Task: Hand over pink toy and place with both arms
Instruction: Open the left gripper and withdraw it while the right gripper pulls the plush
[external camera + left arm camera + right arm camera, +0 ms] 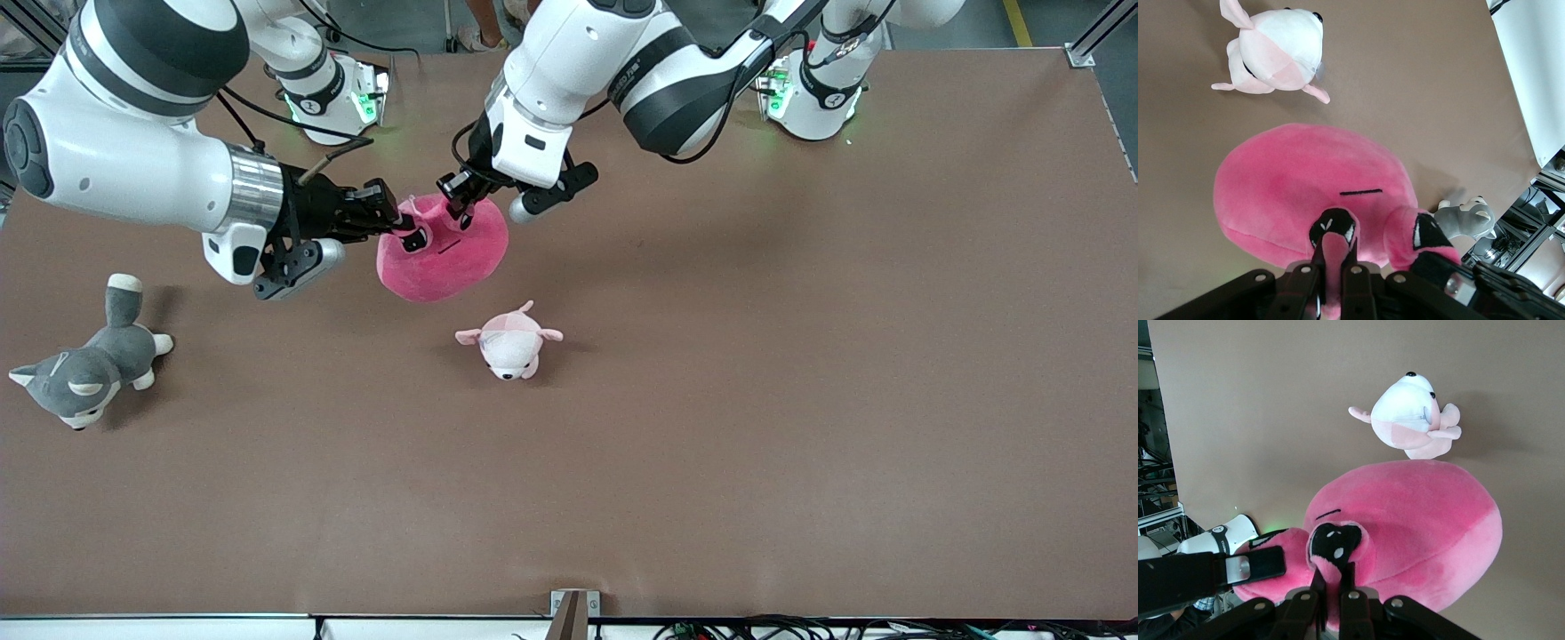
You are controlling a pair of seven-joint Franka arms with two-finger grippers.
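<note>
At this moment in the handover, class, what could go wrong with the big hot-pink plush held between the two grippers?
1. Both the right gripper and the left gripper pinch only small ear flaps of the round hot-pink plush toy; if one lets go, the heavy body may swing or slip out.
2. If the arms pull apart while both are shut, the fabric could strain.
3. The pale pink-and-white plush animal lies on the table just below; a drop could knock it.

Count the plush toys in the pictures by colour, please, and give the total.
Hot pink: 1, the pink toy, gripped by the left gripper and the right gripper
Pale pink and white: 1, the small animal
Grey and white: 1, the husky
Total: 3
</note>
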